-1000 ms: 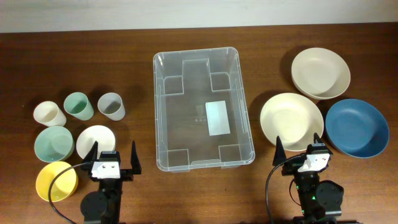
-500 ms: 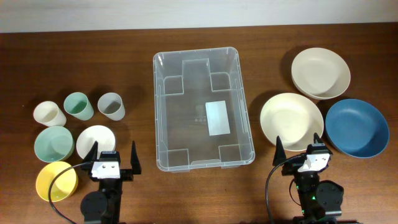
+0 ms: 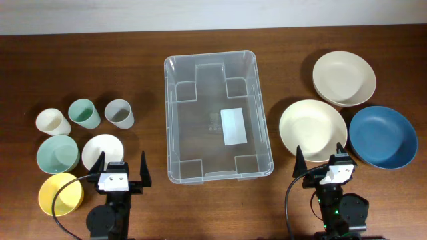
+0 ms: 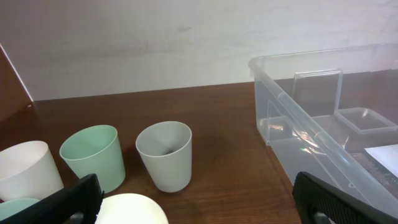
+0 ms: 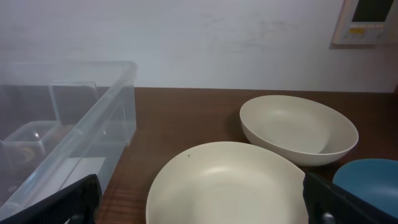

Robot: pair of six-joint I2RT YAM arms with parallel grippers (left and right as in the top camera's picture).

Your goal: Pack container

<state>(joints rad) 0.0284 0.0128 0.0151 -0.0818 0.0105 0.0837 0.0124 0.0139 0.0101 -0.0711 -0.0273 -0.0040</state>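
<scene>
Facing the dark wooden desk (image 3: 147, 50) from its near edge, I see the container (image 3: 172, 100) at the middle: a clear plastic tub, rectangular with rounded corners, a lipped rim and square moulded ridges in its floor. A white label (image 3: 233, 127) lies flat inside.

Toward the right edge sit three smooth round bowls: a cream bowl (image 3: 312, 130) nearest the tub, a second cream bowl (image 3: 343, 79) farther back and a blue bowl (image 3: 382, 137). Toward the left edge stand a white cup (image 3: 53, 123), a green cup (image 3: 84, 113) and a grey cup (image 3: 119, 114). In front of them sit a pale green bowl (image 3: 57, 153), a white bowl (image 3: 102, 151) and a yellow bowl (image 3: 60, 194).

A strip of bare wood runs along each long side of the tub.

My left gripper (image 3: 123, 159) and right gripper (image 3: 319, 155) wait at the near edge, both spread wide and holding nothing.
</scene>
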